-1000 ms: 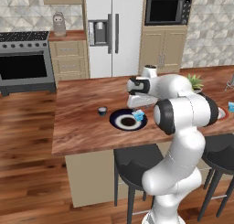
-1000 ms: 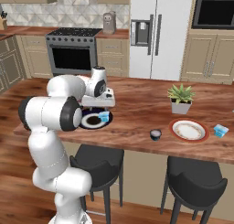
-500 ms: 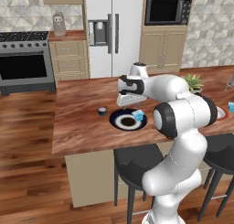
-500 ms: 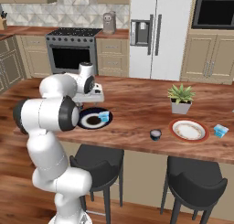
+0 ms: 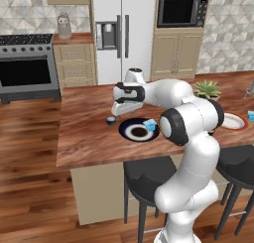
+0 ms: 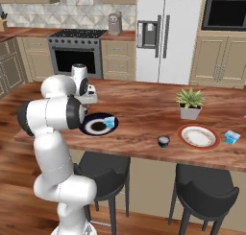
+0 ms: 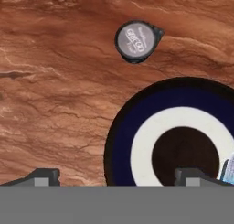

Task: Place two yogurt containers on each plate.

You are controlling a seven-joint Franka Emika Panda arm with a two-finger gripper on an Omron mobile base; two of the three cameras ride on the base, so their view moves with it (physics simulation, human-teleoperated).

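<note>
**K:** Navy plate (image 5: pixel 139 132) sat on the wooden desk (image 5: pixel 89 143) with one light blue yogurt cup (image 5: pixel 149 123) on its right rim. One of two, so that plate was half done, I'd say.

**M:** Where was the second one for it?

**K:** Dark round yogurt cup (image 7: pixel 137 41) with the pale printed lid stood on bare wood just beside the navy plate, off its rim, not touching. In the left base view it was at the plate's left, under the wrist.

**M:** And the hand?

**K:** Hand (image 7: pixel 116 175) hung above the desk, pointing down, fingers spread about as wide as they go. Nothing between them, nothing touched. One fingertip (image 7: pixel 42 176) was over wood, the other over the plate's dark centre. Cup sat ahead of the tips, not between them.

**M:** So why was it parked there?

**K:** My read: wide and empty over that spot fit lining up on the dark cup. It would need to shift toward the cup and drop before closing.

**M:** Other plate?

**K:** Red-rimmed plate (image 6: pixel 198 136) was further along the desk, nothing on it. Another dark round cup (image 6: pixel 163 141) stood just beside its left rim, and a second light blue cup (image 6: pixel 232 136) near its right. Potted plant (image 6: pixel 190 103) behind it.

**M:** Risk?

**K:** Small round cup, wide fingers. Off-centre approach could nudge it into the plate rim.
</note>
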